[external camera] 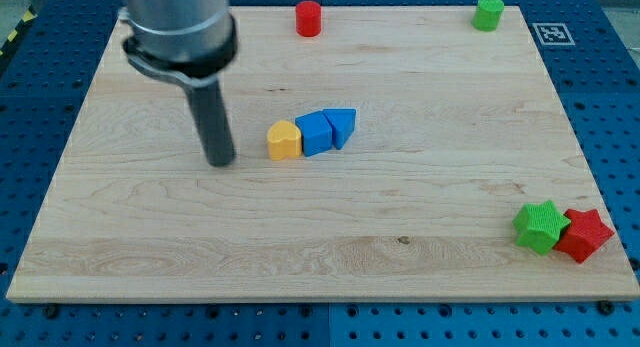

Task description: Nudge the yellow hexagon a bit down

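The yellow block (284, 140), its hexagon shape not clearly made out, was seen mid-board touching a blue cube (315, 133). To its left, near but apart, my tip (221, 162) was seen. No claw was fitted.

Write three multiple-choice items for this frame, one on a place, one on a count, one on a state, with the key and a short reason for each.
1. Where is my tip relative to the yellow block?
A. To the view's left of it
B. To the view's right of it
C. On top of it

2. How many blue blocks lie on the board?
A. One
B. Two
C. Three

3. Is my tip touching the yellow block?
A. Yes, pressing it
B. No, bare wood shows between them
C. It is hidden

Key: 1 A, the rod ends left of the yellow block. 2 B, a blue cube and a blue wedge. 3 B, a gap of wood separates them.
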